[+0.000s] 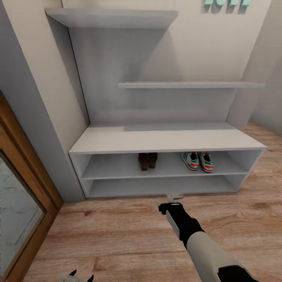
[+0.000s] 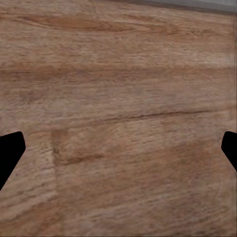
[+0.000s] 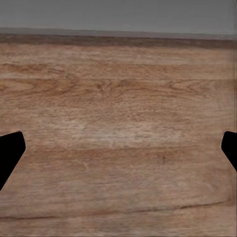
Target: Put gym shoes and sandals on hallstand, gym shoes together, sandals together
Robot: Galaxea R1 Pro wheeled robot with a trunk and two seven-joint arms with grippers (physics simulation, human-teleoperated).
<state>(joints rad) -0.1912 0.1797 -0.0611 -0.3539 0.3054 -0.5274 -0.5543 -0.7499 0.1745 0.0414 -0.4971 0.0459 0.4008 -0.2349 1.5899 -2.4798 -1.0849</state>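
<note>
The two gym shoes (image 1: 197,161), white with green stripes and teal-orange heels, stand side by side on the upper open shelf of the light-grey hallstand (image 1: 164,139), right of centre. The two brown sandals (image 1: 147,160) lie together on the same shelf, left of the sneakers. My right gripper (image 1: 174,197) hangs over the corridor floor (image 1: 117,231) just in front of the rack's base; in the right wrist view its fingertips (image 3: 11,153) stand far apart, open and empty. My left gripper (image 1: 78,276) is low at the picture's bottom edge, open over bare planks (image 2: 118,123).
A wood-framed door with a glass pane (image 1: 19,207) stands at the left, next to a grey wall edge (image 1: 43,129). Two staggered upper shelves (image 1: 188,84) hang above the bench top. Plank floor stretches in front of and to the right of the rack.
</note>
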